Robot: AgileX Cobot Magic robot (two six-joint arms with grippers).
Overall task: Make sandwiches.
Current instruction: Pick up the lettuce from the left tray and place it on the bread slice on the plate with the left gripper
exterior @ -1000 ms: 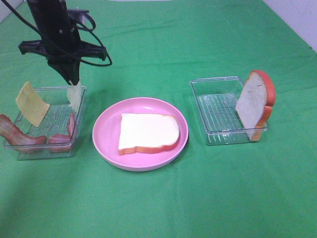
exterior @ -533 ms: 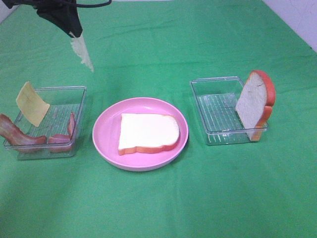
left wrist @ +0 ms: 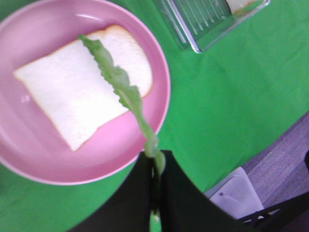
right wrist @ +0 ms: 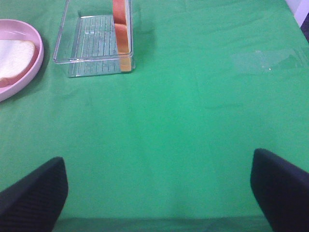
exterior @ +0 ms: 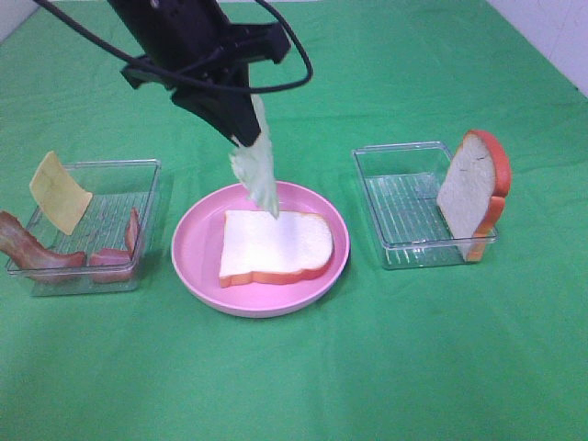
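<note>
My left gripper (exterior: 243,138) is shut on the top end of a pale green lettuce leaf (exterior: 260,176), which hangs over the back edge of a white bread slice (exterior: 276,243) lying flat on the pink plate (exterior: 197,253). In the left wrist view the lettuce (left wrist: 120,82) dangles from the gripper (left wrist: 155,169) across the bread (left wrist: 67,96). A second bread slice (exterior: 473,193) stands upright in the right clear tray (exterior: 404,197). My right gripper (right wrist: 157,193) is open above bare green cloth, with nothing between its fingers (right wrist: 29,193).
The left clear tray (exterior: 147,184) holds a yellow cheese square (exterior: 57,193) and red-brown bacon strips (exterior: 28,248). Green cloth covers the table. A pale wall edge shows at the far right corner (exterior: 551,37).
The left arm has carried the lettuce from above the left tray, up and then right, and now holds it over the plate's bread slice. The right gripper has not moved.
</note>
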